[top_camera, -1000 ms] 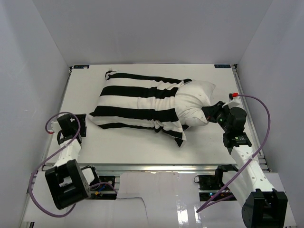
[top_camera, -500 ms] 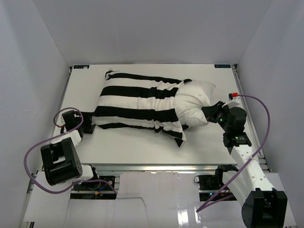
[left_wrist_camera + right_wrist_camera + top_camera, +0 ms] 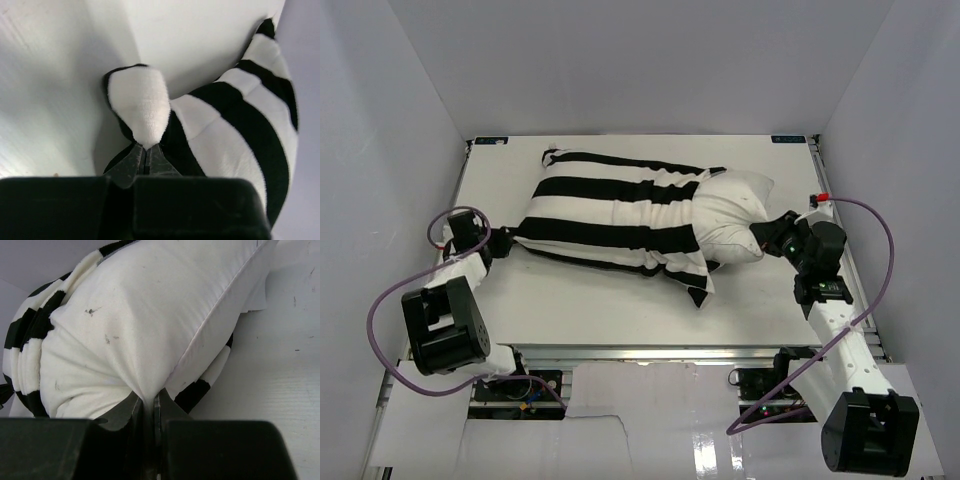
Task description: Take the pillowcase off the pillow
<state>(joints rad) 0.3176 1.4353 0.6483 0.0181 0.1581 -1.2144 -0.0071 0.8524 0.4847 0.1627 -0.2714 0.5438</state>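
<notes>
White table [image 3: 620, 300] is carrying the pillow [image 3: 730, 215] lying crosswise, its bare end facing the right gripper [image 3: 765, 240] clamping it; the left gripper [image 3: 498, 243] is clamping the pillowcase [image 3: 610, 215].

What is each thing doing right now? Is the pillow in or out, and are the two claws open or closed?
pillow, partly out: right end bare, the rest covered.
pillowcase, on most of the pillow, bunched at its open end, left corner pinched.
left gripper, shut on the pillowcase corner.
right gripper, shut on the pillow's bare end.
</notes>
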